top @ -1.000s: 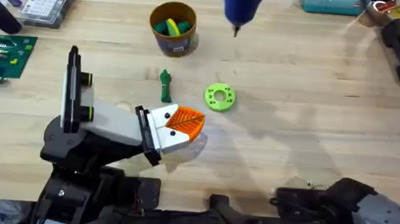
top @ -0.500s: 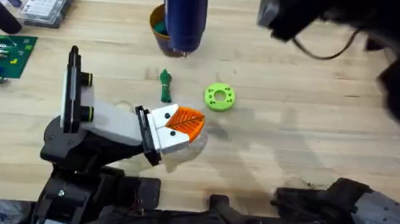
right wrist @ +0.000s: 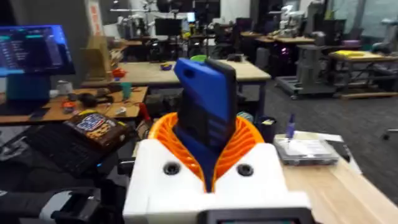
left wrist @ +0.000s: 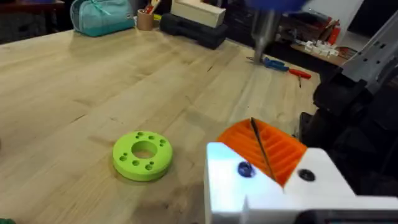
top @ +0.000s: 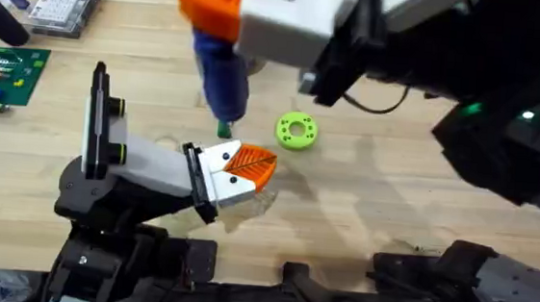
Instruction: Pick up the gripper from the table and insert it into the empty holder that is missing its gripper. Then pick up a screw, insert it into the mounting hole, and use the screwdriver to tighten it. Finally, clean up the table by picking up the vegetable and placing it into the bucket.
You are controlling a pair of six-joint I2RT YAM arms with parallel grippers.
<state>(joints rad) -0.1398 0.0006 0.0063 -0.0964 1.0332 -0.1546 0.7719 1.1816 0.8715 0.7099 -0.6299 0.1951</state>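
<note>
My right gripper (top: 201, 3) hangs high under the overhead camera, shut on the blue screwdriver (top: 220, 70). The screwdriver points down, its tip just over the dark green vegetable (top: 223, 129). The right wrist view shows the screwdriver (right wrist: 205, 112) clamped between the orange fingers (right wrist: 163, 134). The right arm hides the bucket. The holder (top: 158, 166) at lower left carries the orange ribbed gripper (top: 248, 165) on its white block. My left gripper (left wrist: 252, 122) has its orange fingers pressed together, nothing between them. One of the block's two dots (left wrist: 244, 168) looks blue.
A lime-green ring (top: 297, 131) lies right of the vegetable, also seen as the ring (left wrist: 142, 154) ahead of the left gripper. A clear parts box (top: 64, 2) and a green circuit board (top: 4, 72) sit far left. A teal container (left wrist: 102, 14) stands at the table's far edge.
The right arm has swung in from the back right, leftward and nearer. The screwdriver tip went from the back centre to just over the vegetable, and the arm now covers the bucket.
</note>
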